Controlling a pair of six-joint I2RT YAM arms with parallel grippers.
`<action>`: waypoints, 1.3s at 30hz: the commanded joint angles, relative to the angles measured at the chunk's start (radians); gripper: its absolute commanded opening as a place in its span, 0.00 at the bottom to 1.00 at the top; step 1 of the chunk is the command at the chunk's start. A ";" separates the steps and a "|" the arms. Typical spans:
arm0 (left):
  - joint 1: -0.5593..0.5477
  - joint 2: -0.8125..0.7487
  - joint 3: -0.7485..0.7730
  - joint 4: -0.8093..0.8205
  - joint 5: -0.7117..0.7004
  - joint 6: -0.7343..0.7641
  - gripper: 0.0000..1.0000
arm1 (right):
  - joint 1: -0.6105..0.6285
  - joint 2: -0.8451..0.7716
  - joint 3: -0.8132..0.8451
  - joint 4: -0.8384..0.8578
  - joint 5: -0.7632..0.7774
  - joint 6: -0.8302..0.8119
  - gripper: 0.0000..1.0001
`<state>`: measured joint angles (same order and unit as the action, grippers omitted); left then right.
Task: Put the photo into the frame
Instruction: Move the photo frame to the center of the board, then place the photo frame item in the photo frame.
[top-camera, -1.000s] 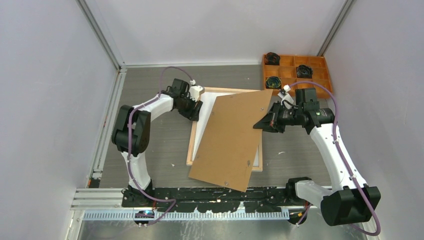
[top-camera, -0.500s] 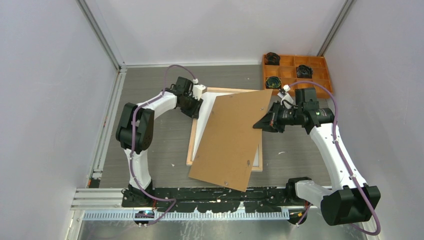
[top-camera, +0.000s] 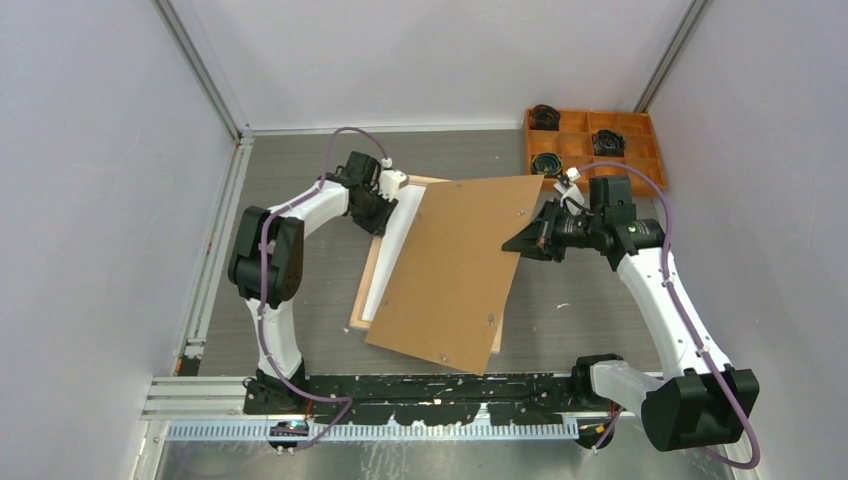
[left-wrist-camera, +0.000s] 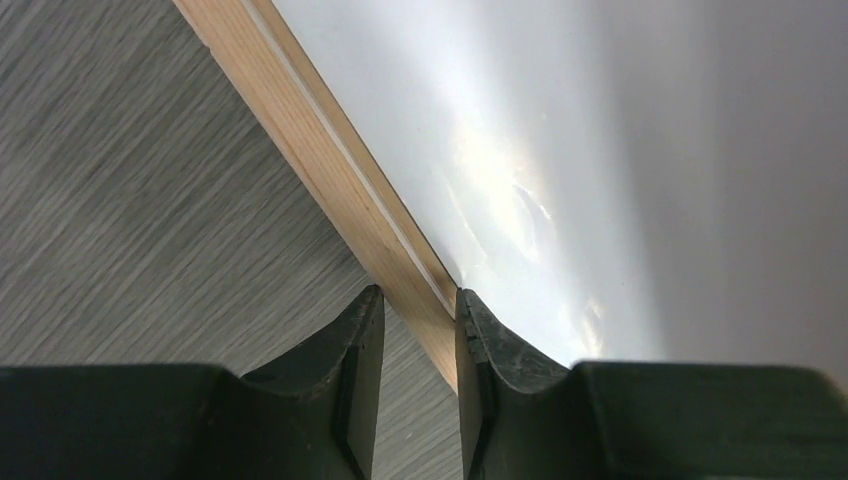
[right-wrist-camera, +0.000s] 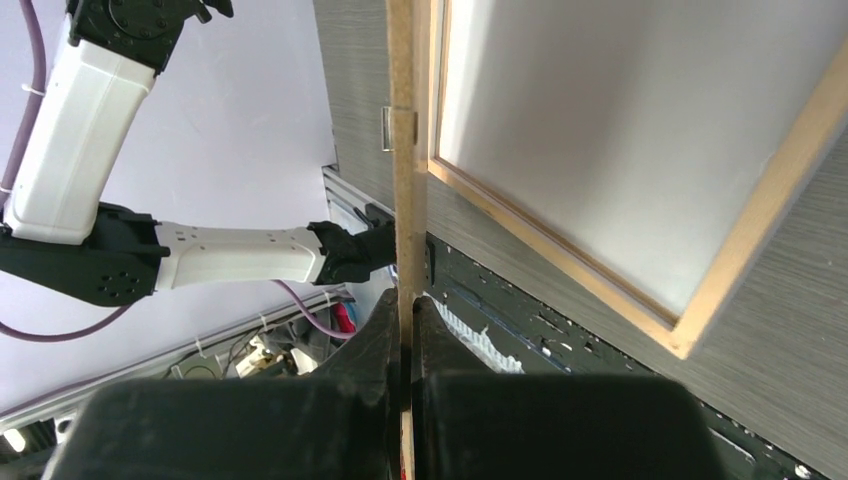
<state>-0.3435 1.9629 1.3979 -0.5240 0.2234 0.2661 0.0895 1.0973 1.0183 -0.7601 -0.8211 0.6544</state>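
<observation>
Gripping with both arms.
Left gripper (left-wrist-camera: 418, 292) clamped on frame (left-wrist-camera: 310, 130) rail between jaws; right gripper (right-wrist-camera: 405, 300) pinched tight on backing board (right-wrist-camera: 404, 150) edge.

- A robotics lab test cell: plain white panels (top-camera: 90, 200) close in a grey wood-grain counter (top-camera: 450, 150) on three sides.
- At the corners stand aluminium rails (top-camera: 200, 68).
- The left arm (top-camera: 265, 260) and right arm (top-camera: 660, 290) are bolted at the near edge.
- In the far right corner sits an orange parts tray (top-camera: 640, 160).
</observation>
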 joint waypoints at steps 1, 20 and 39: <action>0.065 -0.078 -0.024 -0.079 -0.056 0.129 0.20 | 0.000 -0.013 -0.015 0.154 -0.113 0.080 0.01; 0.200 -0.350 0.007 -0.221 0.148 0.116 0.67 | 0.137 0.359 0.046 0.651 -0.123 0.258 0.01; 0.413 -0.307 -0.192 -0.100 0.062 0.335 0.62 | 0.215 0.605 0.070 0.899 -0.081 0.354 0.01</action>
<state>0.0727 1.6382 1.2407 -0.7040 0.3264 0.5343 0.3058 1.7042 1.0622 -0.0071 -0.8566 0.9535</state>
